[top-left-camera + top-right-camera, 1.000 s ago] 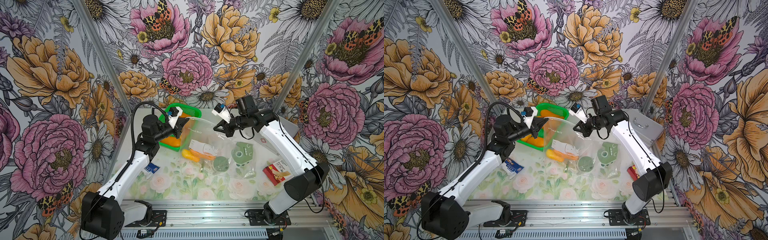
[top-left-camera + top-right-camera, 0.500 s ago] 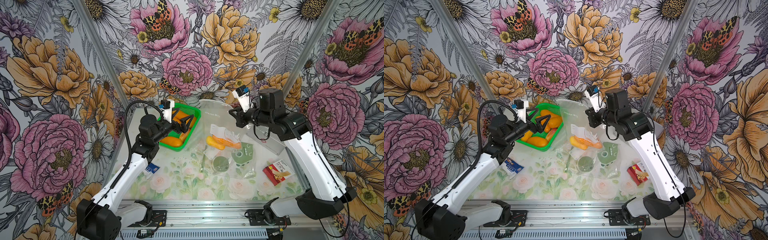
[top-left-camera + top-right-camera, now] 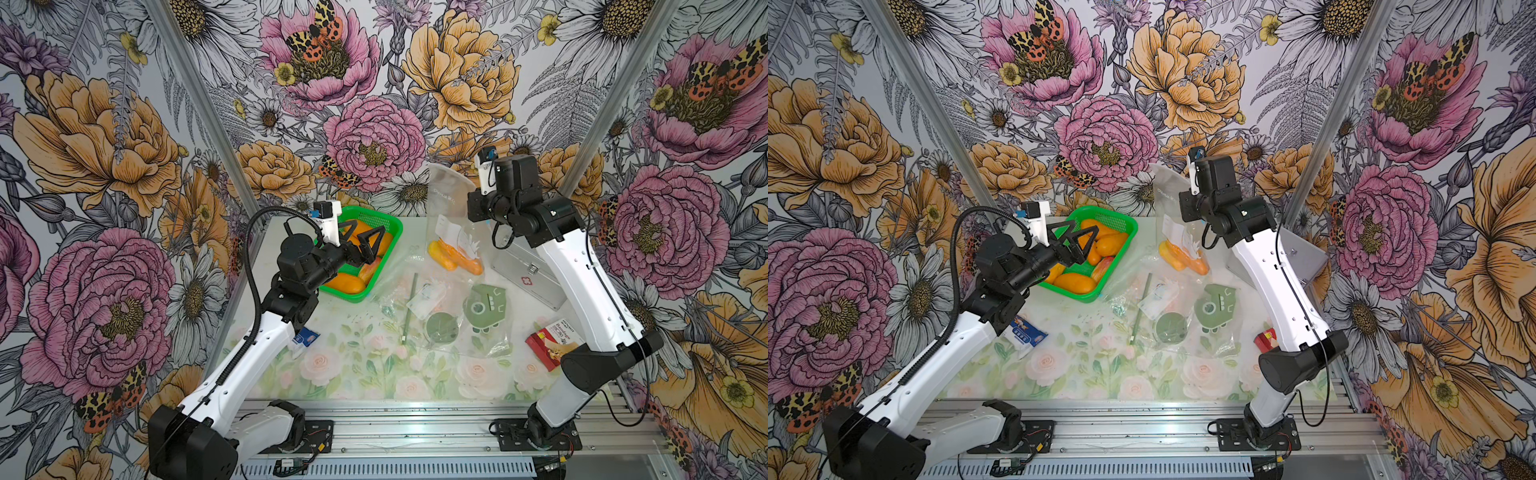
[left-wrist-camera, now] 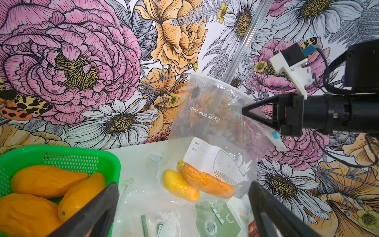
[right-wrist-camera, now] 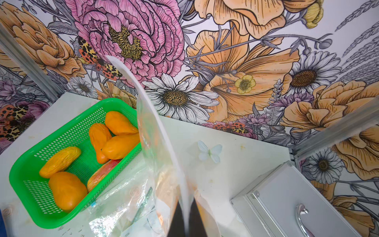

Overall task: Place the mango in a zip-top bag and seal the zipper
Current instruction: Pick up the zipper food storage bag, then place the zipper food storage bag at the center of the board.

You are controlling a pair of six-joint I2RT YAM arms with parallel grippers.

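Observation:
A clear zip-top bag point(image 3: 446, 199) point(image 3: 1166, 195) hangs upright at the back of the table. My right gripper point(image 4: 244, 111) point(image 5: 185, 202) is shut on its top edge. Orange and yellow mangoes point(image 3: 455, 257) point(image 4: 196, 182) lie in the bag's bottom, which hangs clear of the table. The bag's upper strip point(image 5: 143, 98) stands free above the jaws. My left gripper point(image 3: 362, 230) point(image 3: 1077, 232) is open and empty, hovering over the green basket point(image 3: 390, 226) point(image 5: 20, 170). Several more mangoes point(image 3: 347, 282) point(image 5: 65, 188) lie in that basket.
A metal case point(image 3: 528, 274) point(image 5: 287, 188) sits under the right arm. Other clear bags lie mid-table, one with a green stick point(image 3: 409, 299) and one with green pieces point(image 3: 482, 303). A red box point(image 3: 550, 340) is at the right and a blue packet point(image 3: 305, 336) by the left arm.
My left gripper opened, let go of the bag and rose a little over the basket. The right arm lifted the bag with the mangoes up and to the right.

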